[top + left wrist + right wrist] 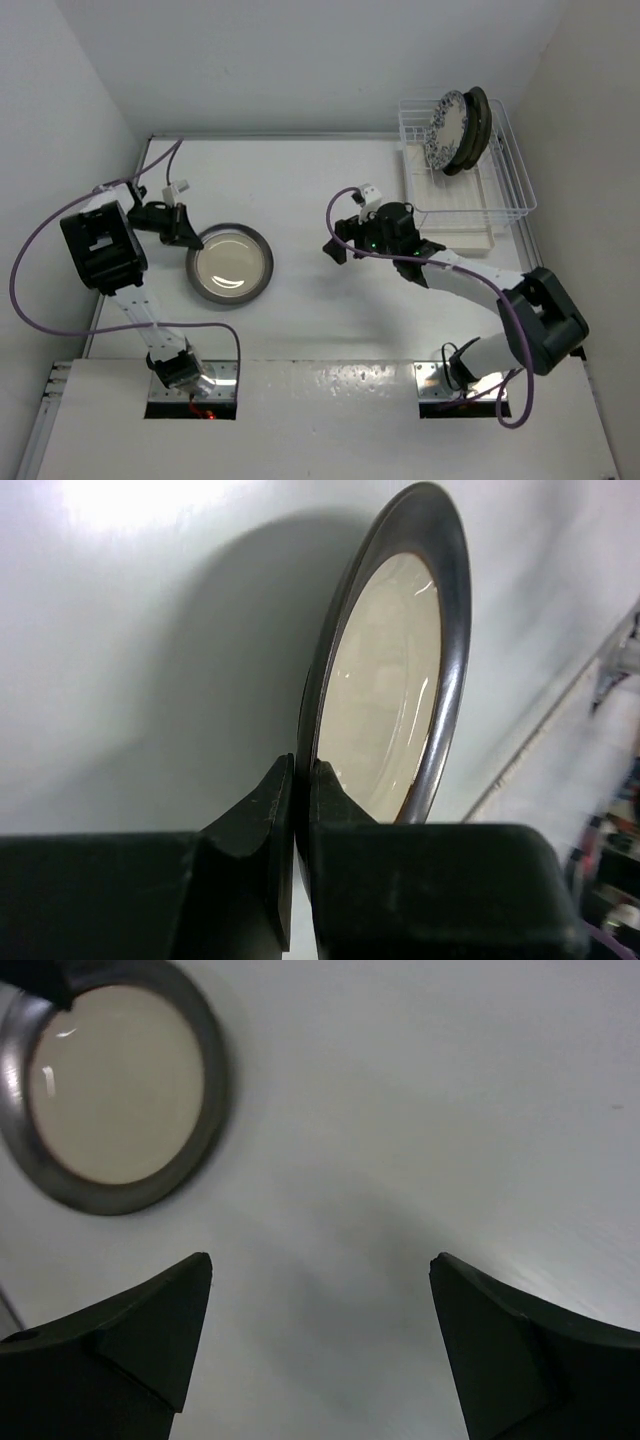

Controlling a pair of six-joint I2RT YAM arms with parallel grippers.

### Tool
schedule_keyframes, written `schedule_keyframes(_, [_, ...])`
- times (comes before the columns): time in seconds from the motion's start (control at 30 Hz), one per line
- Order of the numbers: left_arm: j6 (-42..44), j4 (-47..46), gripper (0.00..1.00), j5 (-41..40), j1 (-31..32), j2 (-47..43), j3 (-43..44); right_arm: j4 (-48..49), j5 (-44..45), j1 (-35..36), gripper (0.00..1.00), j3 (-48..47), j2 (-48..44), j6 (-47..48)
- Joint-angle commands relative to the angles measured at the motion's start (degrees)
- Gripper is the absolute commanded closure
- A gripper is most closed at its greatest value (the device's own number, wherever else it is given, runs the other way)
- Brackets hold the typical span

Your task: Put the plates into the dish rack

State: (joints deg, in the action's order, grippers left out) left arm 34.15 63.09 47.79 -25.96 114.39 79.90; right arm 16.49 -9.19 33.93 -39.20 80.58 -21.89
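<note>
A cream-centred plate with a dark rim (230, 263) is held up off the table left of centre. My left gripper (193, 240) is shut on its left rim; the left wrist view shows the rim (400, 670) pinched between the two fingers (262, 820). The same plate shows at the top left of the right wrist view (115, 1085). My right gripper (338, 250) is open and empty above bare table, right of the plate. The white wire dish rack (490, 205) stands at the back right and holds three plates on edge, the blue floral one (447, 130) in front.
The rack sits on a white tray base (455, 235) near the right wall. Purple cables loop around both arms. The table's near edge carries the two arm bases.
</note>
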Motion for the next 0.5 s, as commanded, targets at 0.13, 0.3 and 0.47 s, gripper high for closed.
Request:
schedule_keyframes(0.13, [-8.04, -10.53, 1.0, 6.6, 7.49, -8.66, 4.48, 27.08, -18.84, -1.32, 0.08, 2.02, 10.73, -18.15])
schedule_keyframes(0.3, [-10.86, -11.94, 1.0, 11.97, 8.64, -7.43, 5.71, 35.36, -18.59, -0.27, 0.12, -0.34, 18.82, -23.11])
schedule_keyframes(0.47, [-12.79, -12.55, 1.0, 16.96, 10.39, -6.81, 8.25, 38.25, -17.35, -0.71, 0.12, -3.34, 24.8, -25.64])
